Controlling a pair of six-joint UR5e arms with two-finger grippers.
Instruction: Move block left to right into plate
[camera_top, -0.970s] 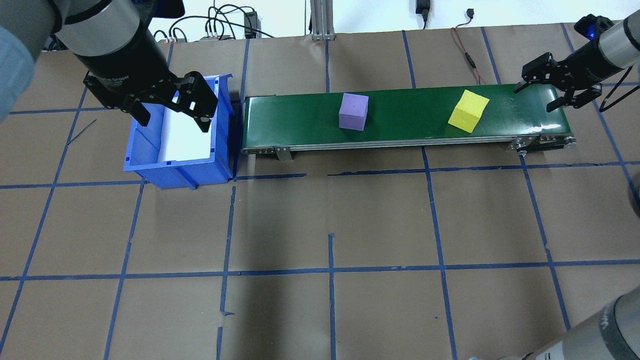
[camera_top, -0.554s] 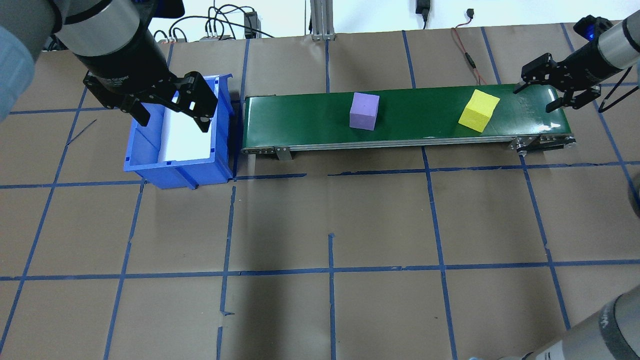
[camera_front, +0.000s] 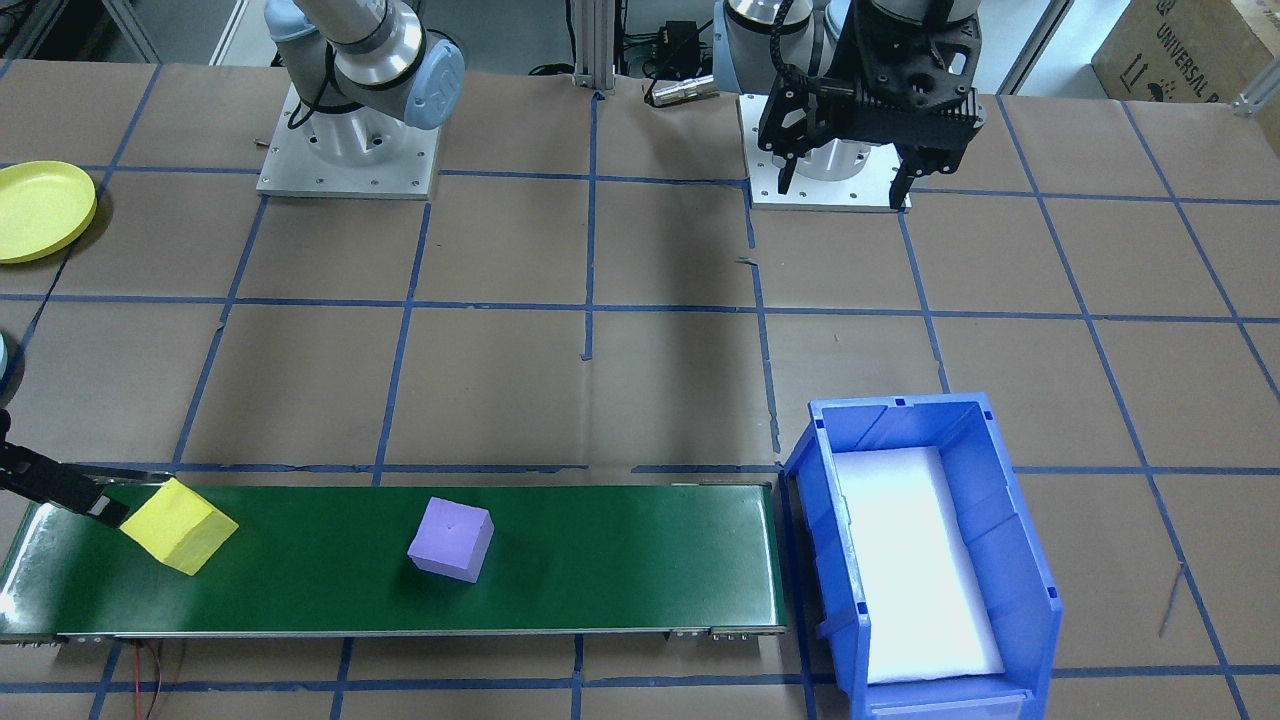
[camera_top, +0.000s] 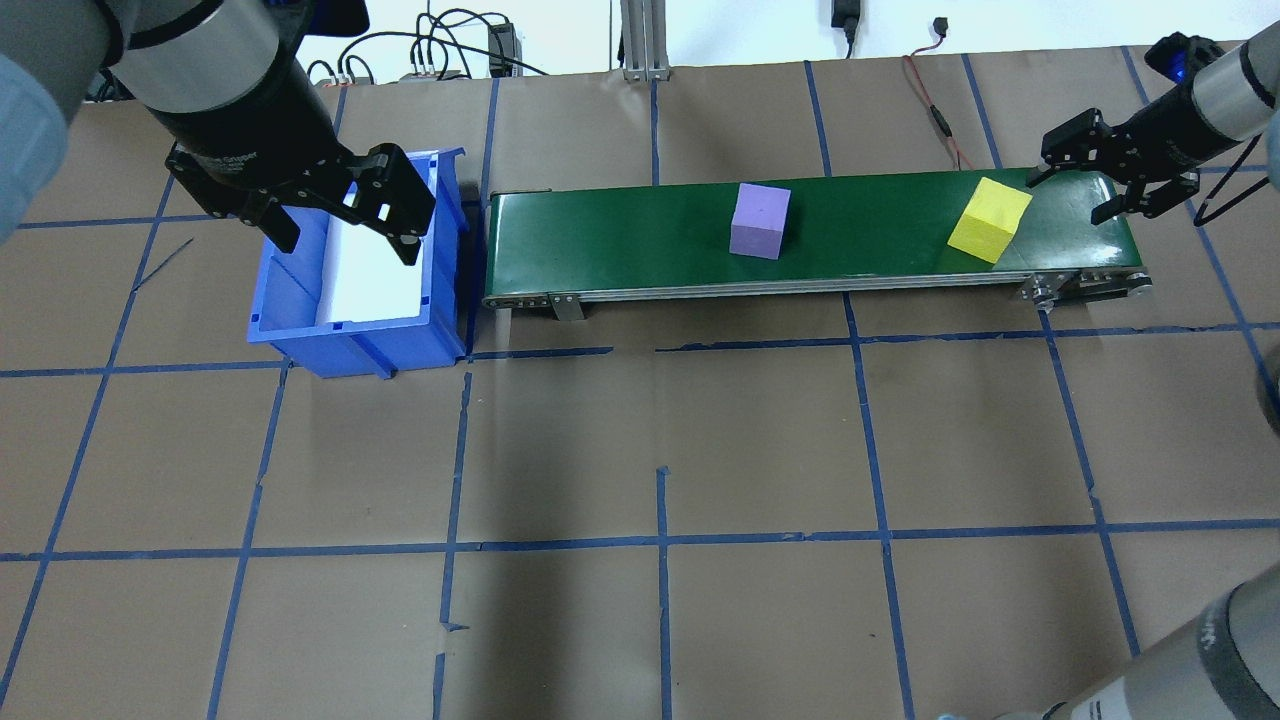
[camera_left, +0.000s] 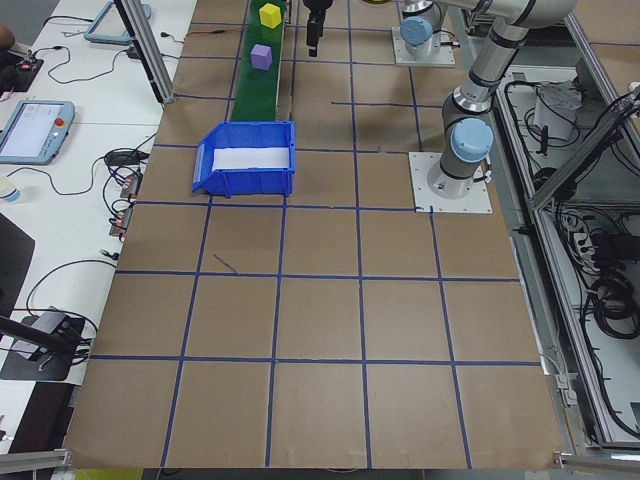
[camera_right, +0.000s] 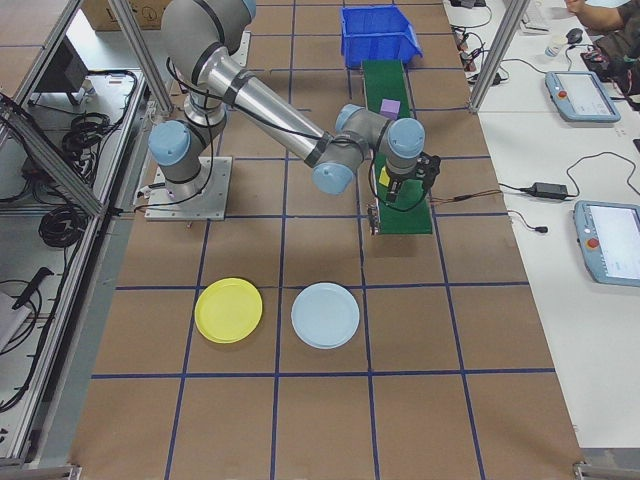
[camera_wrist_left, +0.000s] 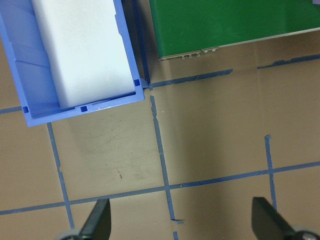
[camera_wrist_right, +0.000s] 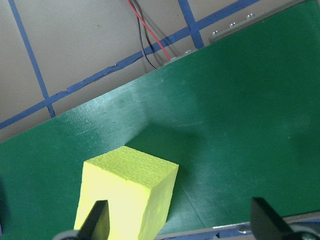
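Observation:
A yellow block (camera_top: 989, 220) rides near the right end of the green conveyor belt (camera_top: 620, 225), and a purple block (camera_top: 759, 221) sits mid-belt. My right gripper (camera_top: 1065, 200) hangs open over the belt's right end, just beyond the yellow block. In the right wrist view the yellow block (camera_wrist_right: 127, 192) lies low, by one finger (camera_wrist_right: 95, 225). My left gripper (camera_top: 350, 250) is open and empty above the bare table in front of the belt. The yellow plate (camera_right: 228, 310) lies on the table on the robot's right, away from the belt.
A light blue plate (camera_right: 325, 315) lies beside the yellow one. The blue bin (camera_front: 1030, 560) holds a white foam pad and stands at the belt's left end. Cables run along the table's far edge (camera_top: 930, 100). Brown paper with blue tape lines covers the table.
Both blocks have travelled rightward along the belt, and the yellow one is now close to my right gripper. Neither arm has visibly moved.

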